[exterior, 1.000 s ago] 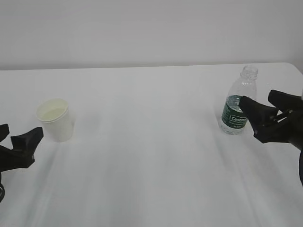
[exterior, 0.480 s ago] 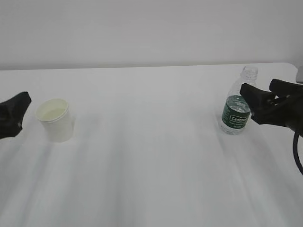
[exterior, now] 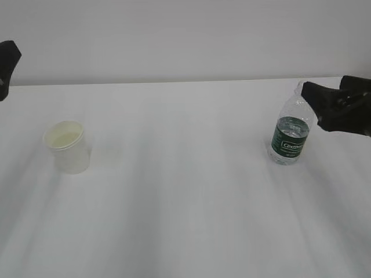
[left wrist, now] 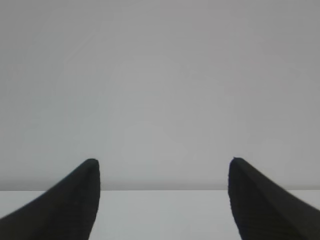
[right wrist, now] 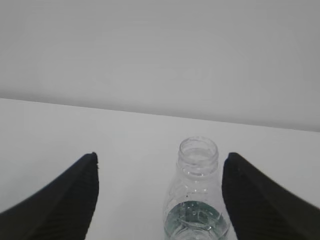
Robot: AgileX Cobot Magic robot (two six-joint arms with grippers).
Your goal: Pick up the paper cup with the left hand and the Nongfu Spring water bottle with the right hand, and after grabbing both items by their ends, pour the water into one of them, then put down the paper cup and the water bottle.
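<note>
Standing on the white table (exterior: pixel 185 191) at about nine o'clock from its middle, your paper cup (exterior: pixel 67 146) is upright, rim up, with a cream inside; you cannot tell from here whether any liquid lies in it. Over at three o'clock the Nongfu Spring water bottle (exterior: pixel 291 127) stands upright and uncapped, its dark green label round the lower half, and the water (right wrist: pixel 196 220) fills it to roughly the label's top edge, the ribbed neck above being clear.

Your left hand (left wrist: pixel 162 200) shows only as a dark tip at the upper left edge of the exterior view, well apart from the cup and above it; its wrist camera looks at the bare wall (left wrist: pixel 160 75) and the table's far edge, jaws spread wide and released, nothing between them.

Your right hand (right wrist: pixel 160 197) hovers level with the bottle's neck, at the bottle's three o'clock in the exterior view. Its two fingers (right wrist: pixel 65 200) stand parted short of the open mouth, gripping nothing.
</note>
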